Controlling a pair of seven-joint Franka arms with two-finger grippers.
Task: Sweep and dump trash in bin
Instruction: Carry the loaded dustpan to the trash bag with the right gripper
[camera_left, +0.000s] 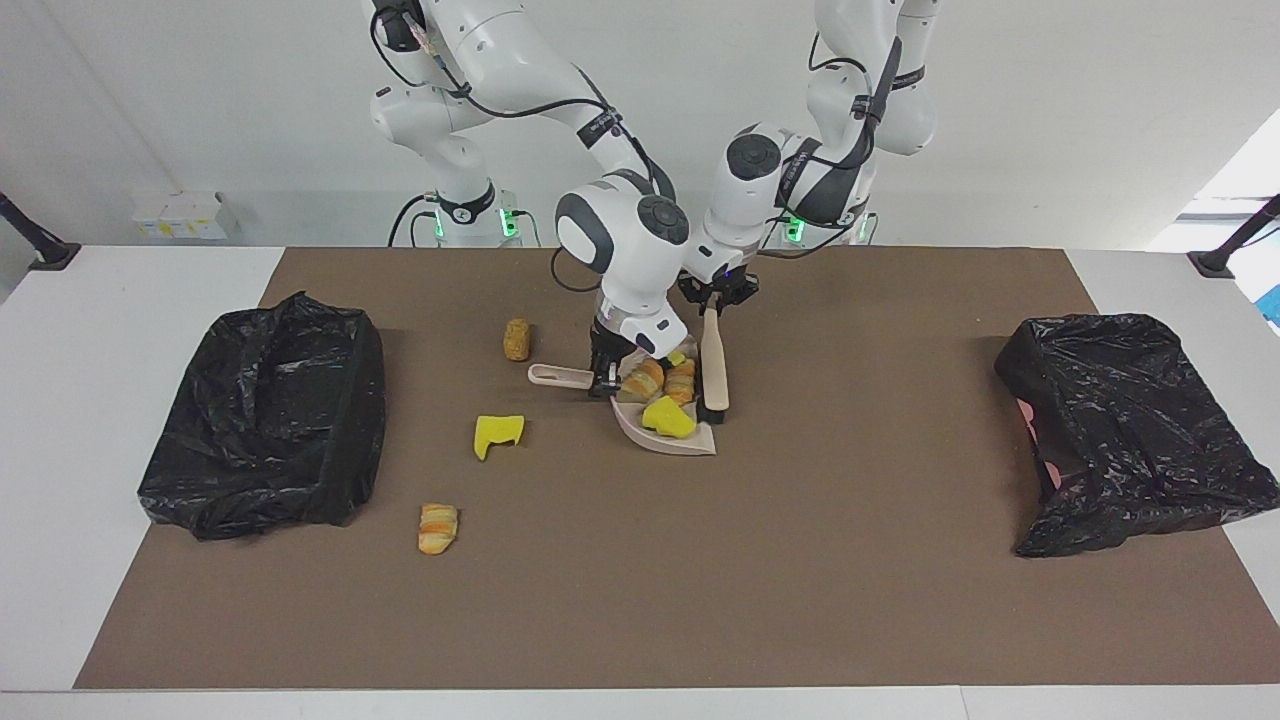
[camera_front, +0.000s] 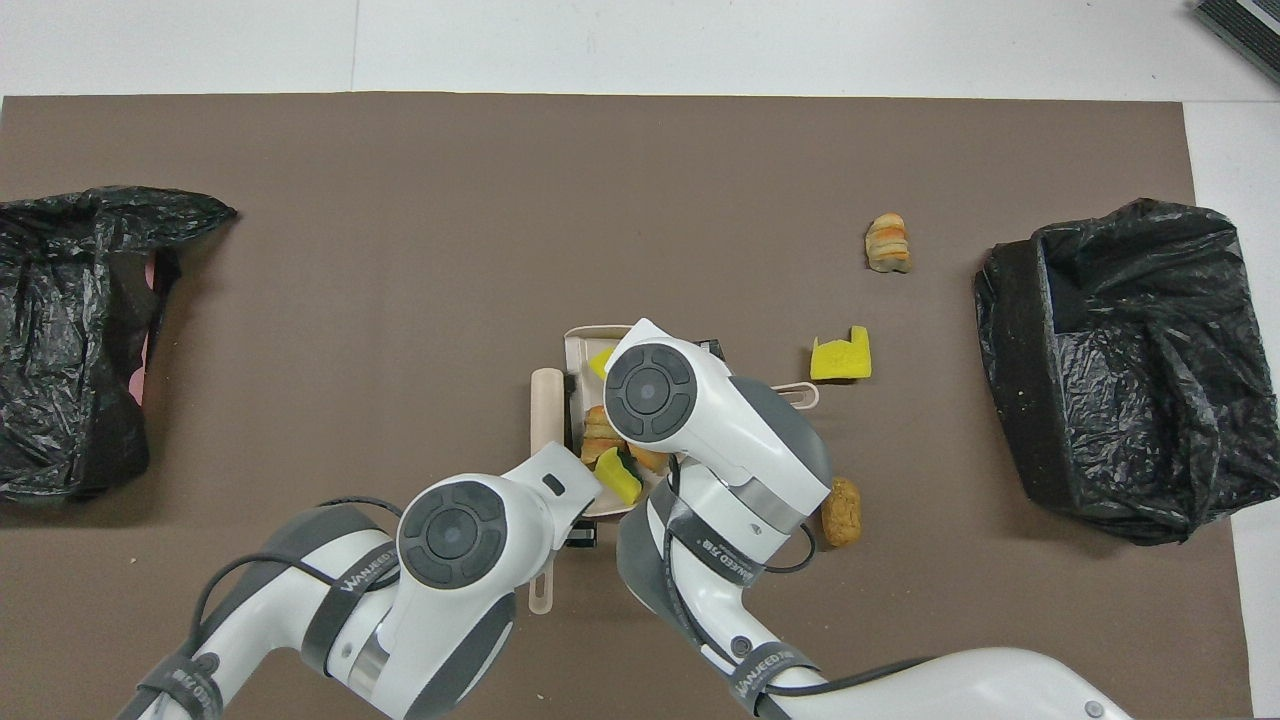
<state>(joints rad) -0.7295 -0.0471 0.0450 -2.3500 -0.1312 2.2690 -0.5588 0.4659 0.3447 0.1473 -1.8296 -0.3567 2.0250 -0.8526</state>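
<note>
The beige dustpan (camera_left: 690, 445) (camera_front: 577, 346) lies mid-mat, and my right gripper (camera_left: 603, 380) is shut on its handle (camera_left: 556, 375). On it lie two croissant pieces (camera_left: 681, 381) and yellow sponge chunks (camera_left: 668, 418) of the trash. My left gripper (camera_left: 714, 305) is shut on the beige brush (camera_left: 714, 370) (camera_front: 545, 405), whose head stands against the pan's open edge. Loose trash lies toward the right arm's end: a brown piece (camera_left: 516, 339) (camera_front: 842, 511), a yellow sponge (camera_left: 497, 433) (camera_front: 840, 358) and a croissant piece (camera_left: 437, 527) (camera_front: 887, 243).
Two bins lined with black bags stand on the mat's ends, one (camera_left: 265, 415) (camera_front: 1120, 370) at the right arm's end and one (camera_left: 1130, 430) (camera_front: 70, 340) at the left arm's end. The brown mat (camera_left: 700, 580) is bordered by white tabletop.
</note>
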